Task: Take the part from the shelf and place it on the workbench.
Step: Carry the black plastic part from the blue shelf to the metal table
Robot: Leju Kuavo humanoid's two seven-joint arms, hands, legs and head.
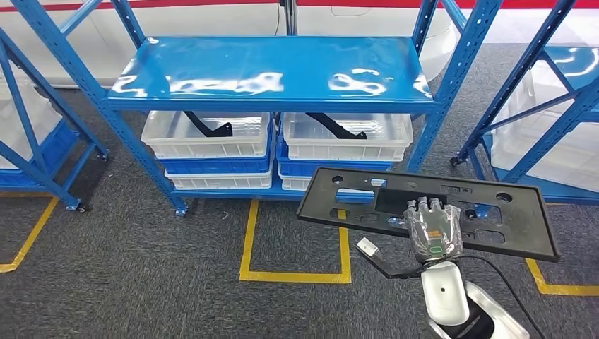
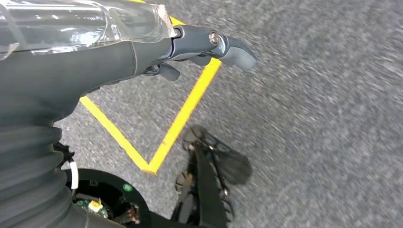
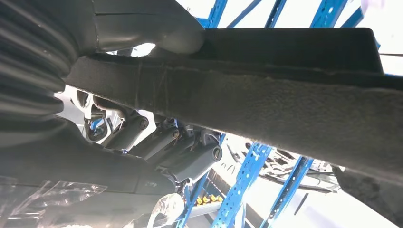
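While the right robot hand grips the part — a flat black panel with cut-outs — it carries it level above the grey carpet floor, clear of the shelf. In the head view the fingers lie over the panel's near edge around its middle, and the panel spreads out to both sides of the hand. The right wrist view shows the same hold from below: the thumb presses one face of the part and the darker fingers curl against the other.

Just below the hand, a cable with a small connector hangs beside the silver forearm. Yellow tape lines mark a rectangle on the floor to the hand's left. Beyond the hand stands the blue shelf, its top board bare and shiny; under that board sit two white bins, each holding a black bracket, stacked on blue bins.

The left robot hand hangs over the carpet and a yellow tape corner — its fingers are loosely extended and hold nothing.
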